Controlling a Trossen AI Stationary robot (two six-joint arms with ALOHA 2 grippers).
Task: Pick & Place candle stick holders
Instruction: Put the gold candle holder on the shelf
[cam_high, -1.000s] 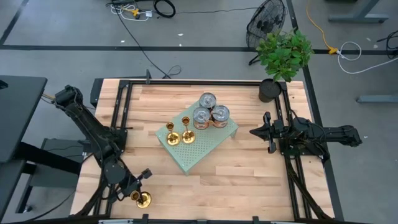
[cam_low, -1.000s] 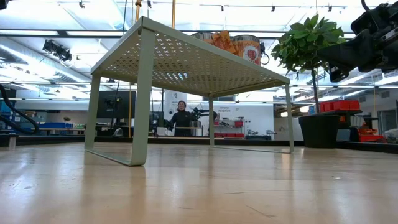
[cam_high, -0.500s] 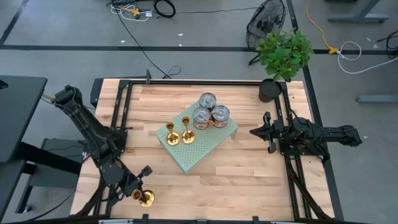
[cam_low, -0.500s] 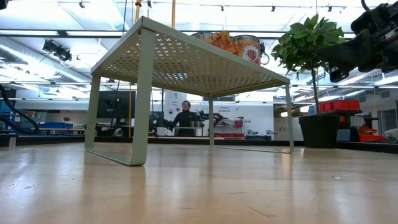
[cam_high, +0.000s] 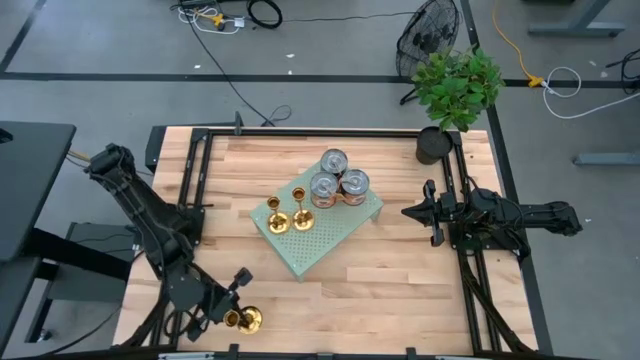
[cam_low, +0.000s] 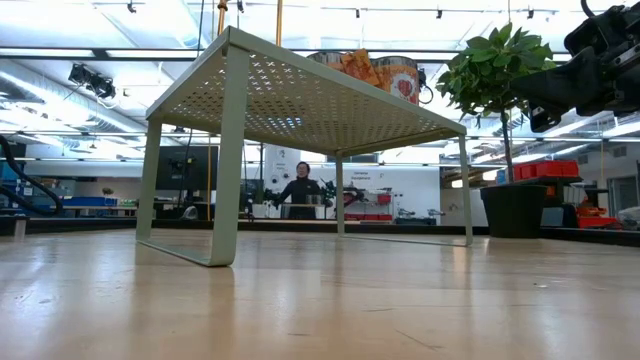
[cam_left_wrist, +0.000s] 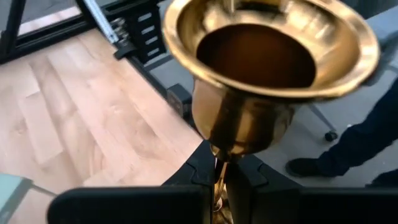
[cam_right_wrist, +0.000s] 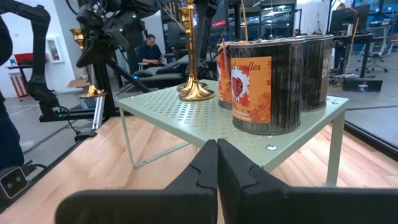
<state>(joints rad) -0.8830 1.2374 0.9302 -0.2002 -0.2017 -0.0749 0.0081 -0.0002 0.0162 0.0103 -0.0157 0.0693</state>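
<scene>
Left hand grips a brass holder at the counter's near-left corner; right arm waits.

From above, the left hand (cam_high: 232, 317) is clenched on a shiny gold candle stick holder (cam_high: 245, 319) over the wooden counter (cam_high: 400, 260); two more gold holders (cam_high: 288, 218) stand on the pale green perforated metal shelf (cam_high: 325, 240) beside three silver tin cans (cam_high: 336, 180). The left wrist view shows fingers pinching the stem (cup toward the camera). In the right wrist view, the right hand (cam_right_wrist: 217, 163) is clenched, grasping nothing.

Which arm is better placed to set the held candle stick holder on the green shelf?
Left. Its tool already clamps the candle stick holder at the table's near-left corner; the right tool waits shut and empty beside the green shelf.
</scene>
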